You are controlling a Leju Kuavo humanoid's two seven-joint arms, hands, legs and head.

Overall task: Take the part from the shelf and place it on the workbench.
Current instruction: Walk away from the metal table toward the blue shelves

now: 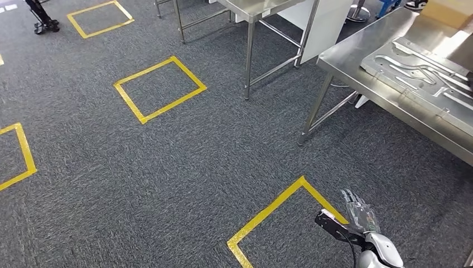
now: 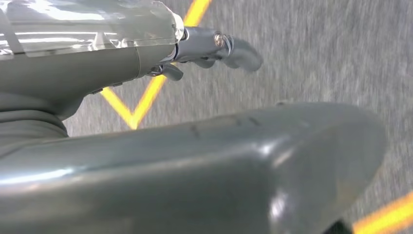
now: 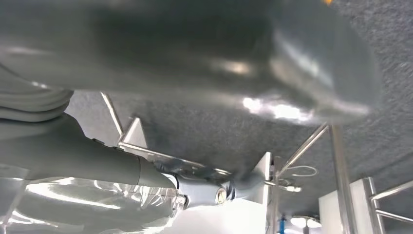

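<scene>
Grey carpet (image 1: 167,167) has five yellow tape squares. One flat metal part (image 1: 424,75) lies on the workbench (image 1: 357,61). Away from it, the right hand (image 1: 357,215) holds nothing, fingers spread. Left hand (image 2: 214,48) holds nothing too.
</scene>
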